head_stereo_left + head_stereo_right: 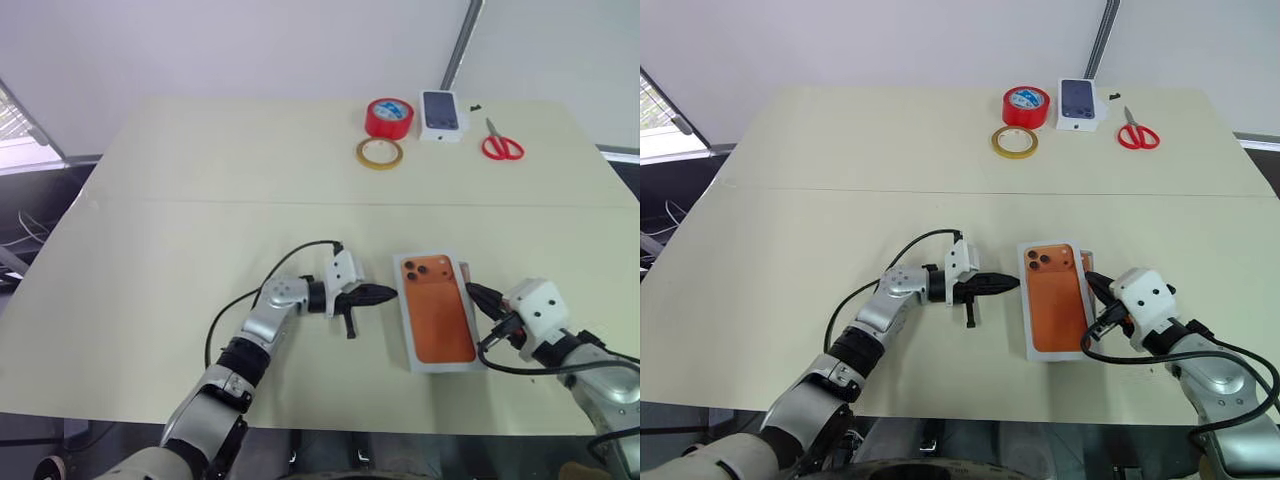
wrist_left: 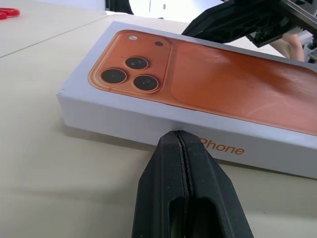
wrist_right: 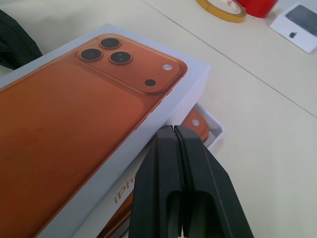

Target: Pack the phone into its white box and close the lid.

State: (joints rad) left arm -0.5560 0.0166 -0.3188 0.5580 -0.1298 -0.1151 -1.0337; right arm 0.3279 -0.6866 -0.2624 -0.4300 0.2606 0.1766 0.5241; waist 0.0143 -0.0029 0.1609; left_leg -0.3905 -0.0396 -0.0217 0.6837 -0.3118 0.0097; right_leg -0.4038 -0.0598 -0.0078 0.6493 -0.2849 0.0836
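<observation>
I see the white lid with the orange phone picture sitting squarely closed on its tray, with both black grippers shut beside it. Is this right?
Not quite. The white lid with the orange phone picture sits askew: the right wrist view shows a corner of the tray exposed beside it. The left gripper and right gripper are shut, as you say.

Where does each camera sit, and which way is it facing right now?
Left eye view: on the head, facing forward and down; both arms show, left gripper and right gripper flanking the orange-printed lid.
Right eye view: the head's other eye, same scene.
Left wrist view: on the left wrist, along shut fingers at the lid's side.
Right wrist view: on the right wrist, along shut fingers at the lid's opposite side.
Shared: both wrist views show the lid's printed lenses.
</observation>
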